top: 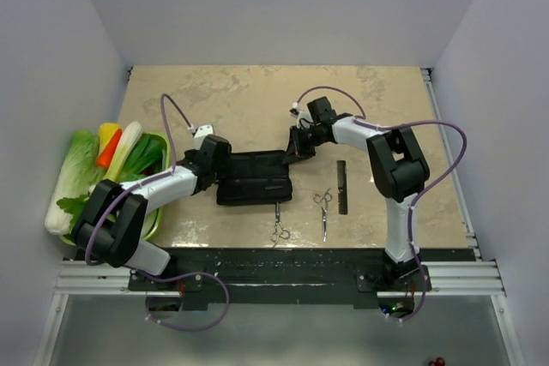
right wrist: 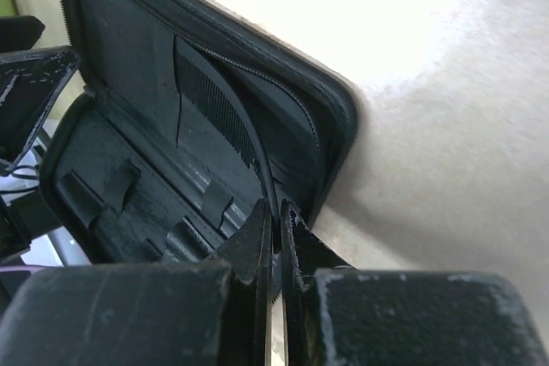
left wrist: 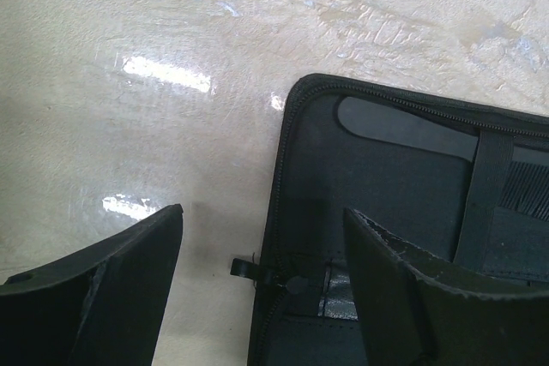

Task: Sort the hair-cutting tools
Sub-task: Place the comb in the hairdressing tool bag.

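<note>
Stowing first comb: right gripper (right wrist: 276, 220) clamped on black comb (right wrist: 227, 113), which lies partly inside the open case (top: 253, 179) at table (top: 240, 100) centre. Left gripper (left wrist: 263, 216) jaws apart, astride the case's left edge. Next, likely: seat it and release. Scissors (top: 279, 227) (top: 324, 210) and second comb (top: 342, 186) lie unsorted toward the near edge.

No text, label, brand or number can be read in any view.

The whole table (top: 257, 92) is taken in from high above its near edge; the open black case (top: 255, 177) is caught close by both wrist cameras (left downward, right obliquely).
</note>
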{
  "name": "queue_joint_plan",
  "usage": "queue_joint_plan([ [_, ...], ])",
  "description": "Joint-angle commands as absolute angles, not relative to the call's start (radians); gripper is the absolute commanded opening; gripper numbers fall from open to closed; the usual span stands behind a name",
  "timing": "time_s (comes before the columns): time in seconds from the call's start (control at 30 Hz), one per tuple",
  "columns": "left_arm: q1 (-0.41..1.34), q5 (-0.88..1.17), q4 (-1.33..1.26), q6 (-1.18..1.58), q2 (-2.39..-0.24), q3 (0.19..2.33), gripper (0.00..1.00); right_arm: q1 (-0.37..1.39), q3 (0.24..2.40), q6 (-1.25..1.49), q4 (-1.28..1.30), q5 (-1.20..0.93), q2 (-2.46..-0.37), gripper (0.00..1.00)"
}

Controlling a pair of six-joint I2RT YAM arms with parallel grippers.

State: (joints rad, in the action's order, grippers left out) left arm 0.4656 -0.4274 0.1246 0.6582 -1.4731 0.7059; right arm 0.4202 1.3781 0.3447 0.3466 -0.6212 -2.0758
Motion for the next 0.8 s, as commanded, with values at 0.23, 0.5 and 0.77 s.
queue_joint_plan([
  [0.23,0.479,-0.465,0.092,0.641,-1.445,0.704,0.79,0.459,1.496,0.305,0.423,-0.566,-2.158,0.0],
  [0.5,0.489,-0.479,0.1,0.641,-1.437,0.704,0.79,0.491,1.549,0.316,0.426,-0.552,-2.215,0.0],
  [0.77,0.495,-0.485,0.103,0.643,-1.428,0.706,0.79,0.492,1.552,0.334,0.413,-0.515,-2.226,0.09],
])
